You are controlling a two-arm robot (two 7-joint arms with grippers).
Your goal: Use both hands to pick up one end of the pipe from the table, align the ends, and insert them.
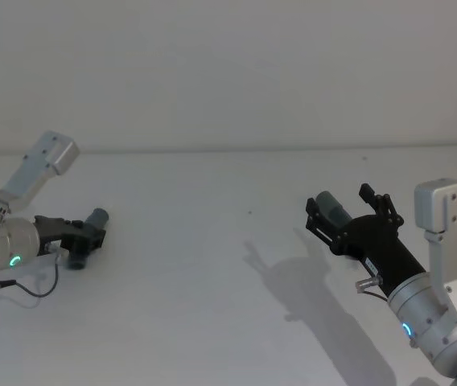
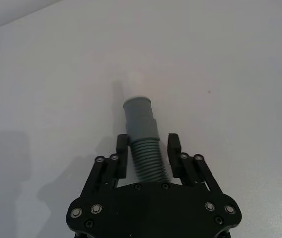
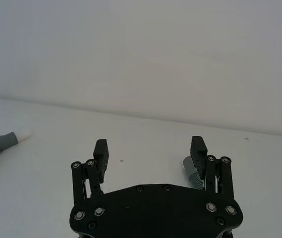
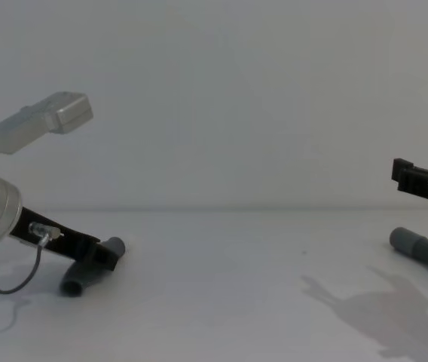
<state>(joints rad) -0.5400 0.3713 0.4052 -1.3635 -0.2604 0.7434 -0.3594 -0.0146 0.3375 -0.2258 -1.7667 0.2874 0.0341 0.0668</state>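
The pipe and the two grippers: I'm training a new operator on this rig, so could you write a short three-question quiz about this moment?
1. True or false: the right gripper is shut on the plain cuff.
2. Where does the left gripper grip the pipe? A) on the ribbed part just behind the pale-tipped cuff; B) on the pale tip itself; C) nowhere, it is open around the pipe.
3. Fill in: the plain cuff lies on the ____.
Key: 1 false, its fingers stand wide open; 2 C; 3 table.
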